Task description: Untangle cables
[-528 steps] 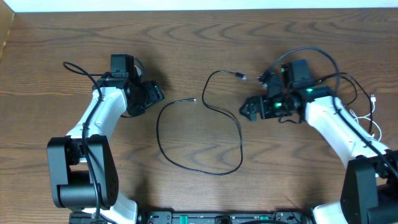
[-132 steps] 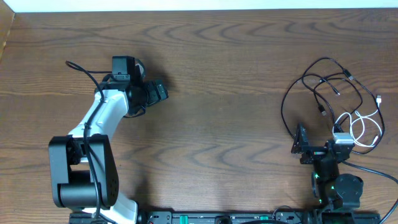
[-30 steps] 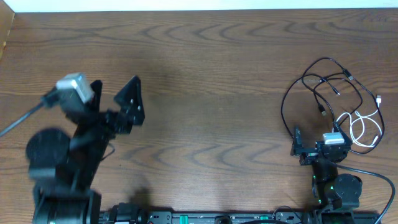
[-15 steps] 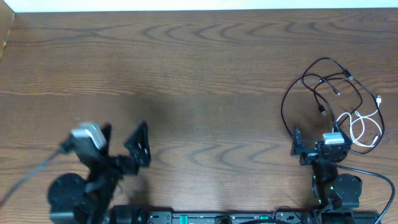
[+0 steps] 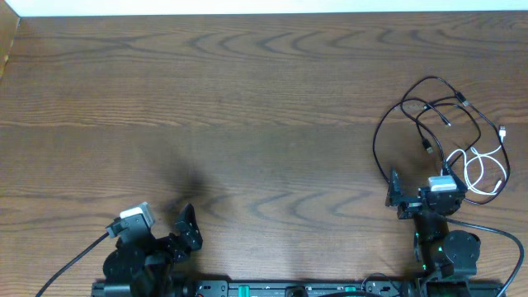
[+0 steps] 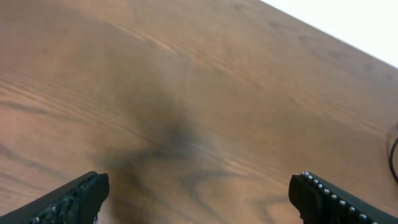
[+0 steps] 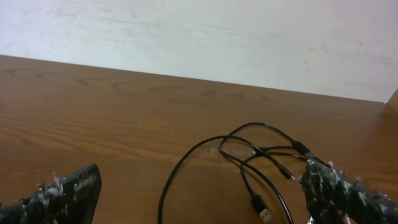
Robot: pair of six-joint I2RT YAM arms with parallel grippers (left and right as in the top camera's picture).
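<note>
On table (image 5: 264,82), right side: cables (image 5: 421,122); white cable (image 5: 502,165) overhead only. Left hand (image 6: 200,200), right hand (image 7: 200,182) wide, empty.

location type: robotics laboratory or test bench, not a domestic room.

indicators:
- the work surface is a wide table (image 5: 264,99) with a dark wood-grain finish. it fills nearly the whole overhead view.
- a plain pale wall (image 7: 199,37) rises directly behind the far edge of the table.
- two robot arms are mounted at the near edge: the left arm (image 5: 136,256) and the right arm (image 5: 441,239). each carries a small camera and trails a thick black wire.
- a black rail (image 5: 280,289) with green fittings runs along that edge between the arm bases.
- thin black and white cables (image 5: 437,124) lie loose on the table, near the right arm.
</note>
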